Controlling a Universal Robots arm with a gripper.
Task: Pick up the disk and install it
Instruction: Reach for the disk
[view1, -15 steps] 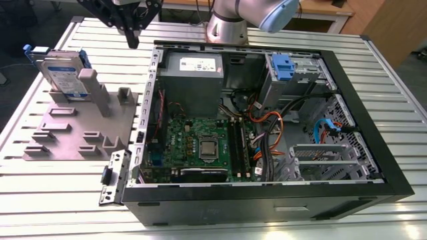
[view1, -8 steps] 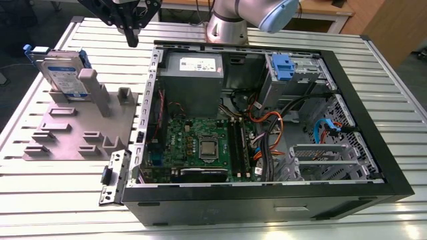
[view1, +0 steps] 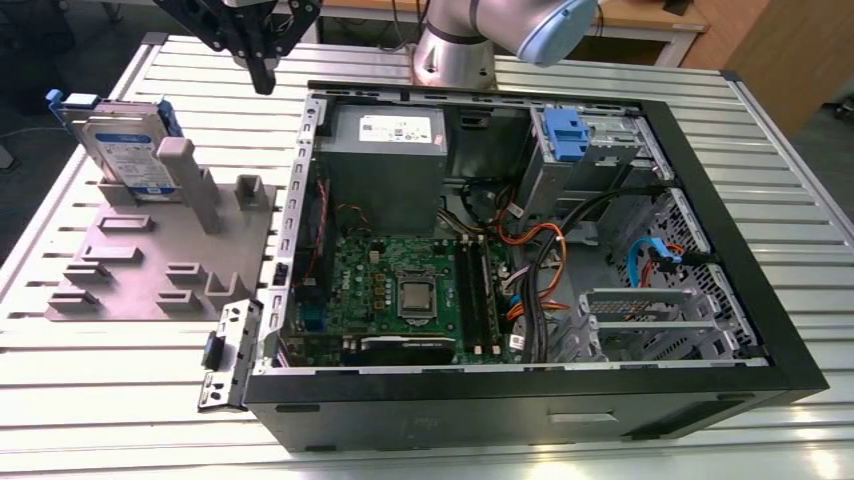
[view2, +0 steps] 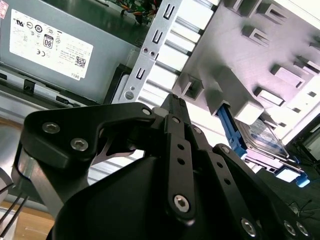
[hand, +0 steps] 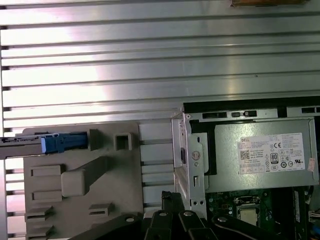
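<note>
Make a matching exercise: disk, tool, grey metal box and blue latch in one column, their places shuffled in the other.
1. disk
2. tool
3. grey metal box
4. blue latch

A. in the drive bay of the case, toward the exterior view's right
B. standing on edge in the grey fixture, outside the case
C. inside the case, near its wall on the exterior view's left
D. above the slatted table, between fixture and case

Pairs: 1-B; 2-D; 3-C; 4-A
</note>
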